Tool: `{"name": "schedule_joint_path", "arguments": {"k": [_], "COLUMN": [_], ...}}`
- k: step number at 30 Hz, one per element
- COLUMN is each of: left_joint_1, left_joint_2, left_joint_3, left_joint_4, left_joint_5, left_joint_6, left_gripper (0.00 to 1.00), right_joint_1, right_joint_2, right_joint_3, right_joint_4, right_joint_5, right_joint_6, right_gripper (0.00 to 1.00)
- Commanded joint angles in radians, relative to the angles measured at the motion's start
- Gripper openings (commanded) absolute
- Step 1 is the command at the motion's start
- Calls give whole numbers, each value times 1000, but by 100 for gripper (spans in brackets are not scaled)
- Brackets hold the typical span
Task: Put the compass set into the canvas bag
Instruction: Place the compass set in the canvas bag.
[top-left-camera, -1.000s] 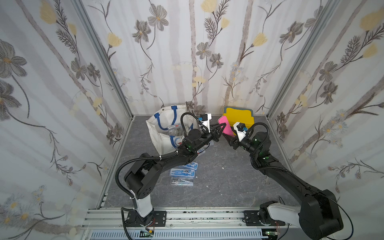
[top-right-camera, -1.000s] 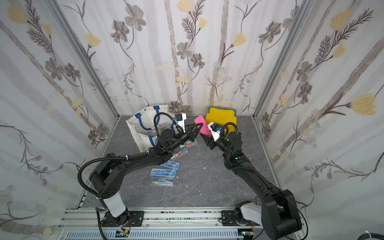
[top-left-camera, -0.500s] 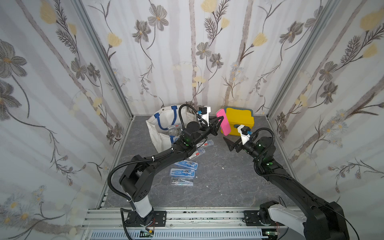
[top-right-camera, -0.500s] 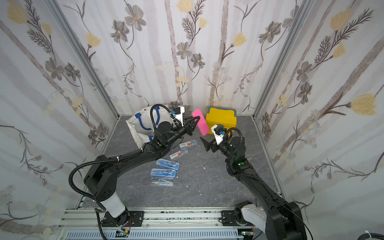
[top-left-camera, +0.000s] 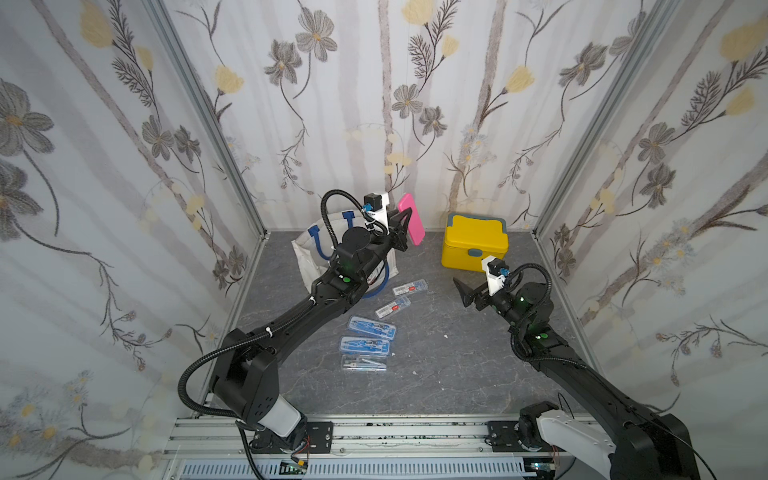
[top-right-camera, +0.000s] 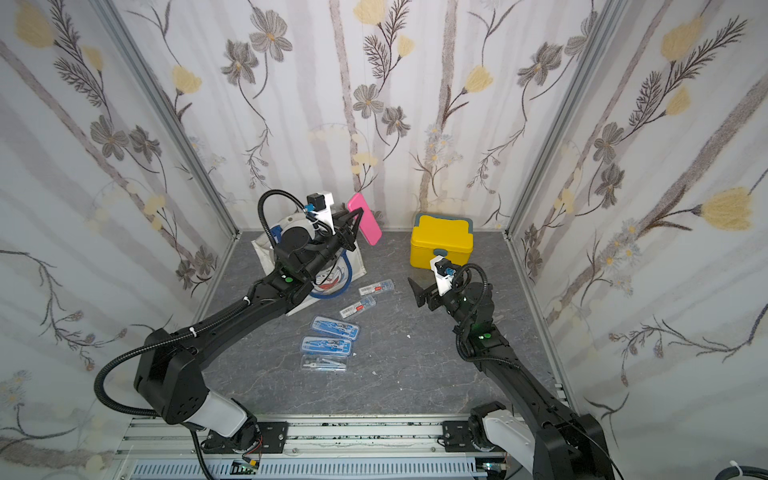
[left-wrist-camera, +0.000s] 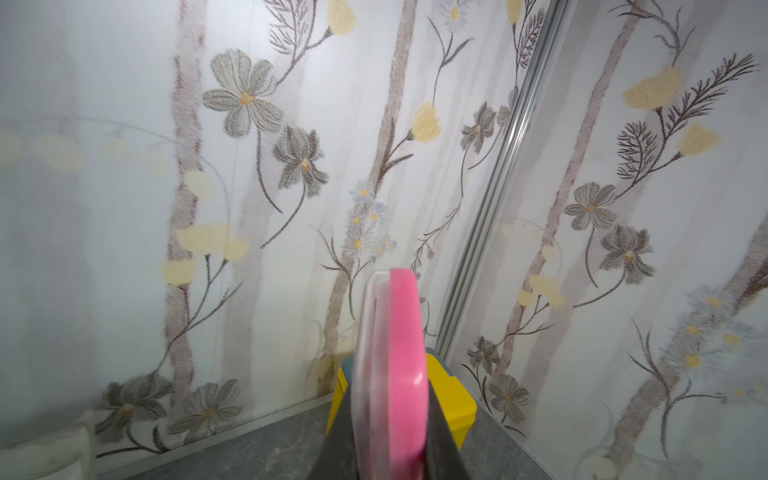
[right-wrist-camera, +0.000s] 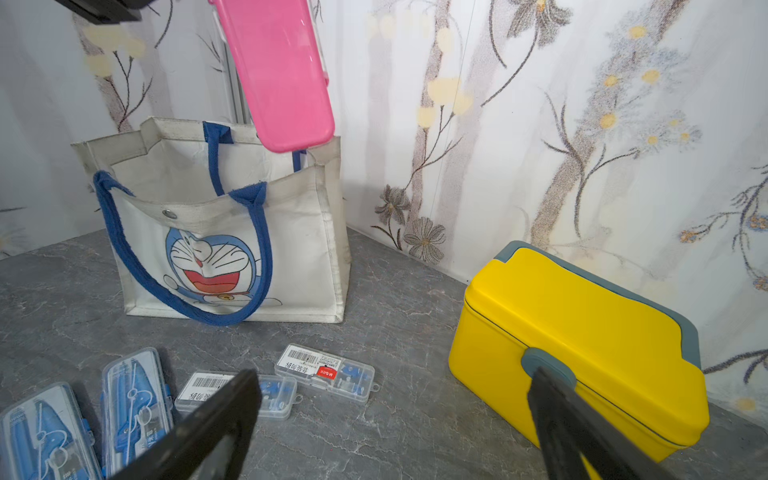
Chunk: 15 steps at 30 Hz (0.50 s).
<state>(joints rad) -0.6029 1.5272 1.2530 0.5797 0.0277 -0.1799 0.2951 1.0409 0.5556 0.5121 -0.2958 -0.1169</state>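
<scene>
My left gripper is shut on a pink compass set case with a clear lid and holds it up on end, high near the back wall. The case hangs just above the right rim of the canvas bag, a white tote with blue handles and a blue cat face that stands open at the back left. In the left wrist view the case is clamped between both dark fingers. My right gripper hovers low in front of the yellow box, open and empty, well right of the bag.
A yellow lidded box stands at the back right. On the grey floor between the arms lie two blue compass cases, a clear case and two small labelled clear boxes. Patterned walls close in three sides.
The right gripper let go of the pink case, opened wide and drew back to the right. The left gripper lifted the case up and back, toward the bag's mouth.
</scene>
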Motion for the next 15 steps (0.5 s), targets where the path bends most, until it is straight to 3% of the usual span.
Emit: {"name": "schedule_joint_path", "arguments": {"k": [1, 9, 15], "left_joint_1": [21, 106, 157], "left_joint_2": [-45, -68, 5], "left_joint_3": [15, 18, 16], "left_joint_4": [-55, -297, -424], "left_joint_5": [-105, -391, -442], "left_joint_6": [119, 197, 162], "left_gripper": [13, 15, 15], "right_joint_1": [-1, -1, -2], "right_joint_2": [9, 33, 53], "right_joint_3": [-3, 7, 54], "right_joint_4": [39, 10, -58], "right_joint_5": [7, 21, 59], "right_joint_6": [17, 38, 92], "right_gripper": [99, 100, 99]}}
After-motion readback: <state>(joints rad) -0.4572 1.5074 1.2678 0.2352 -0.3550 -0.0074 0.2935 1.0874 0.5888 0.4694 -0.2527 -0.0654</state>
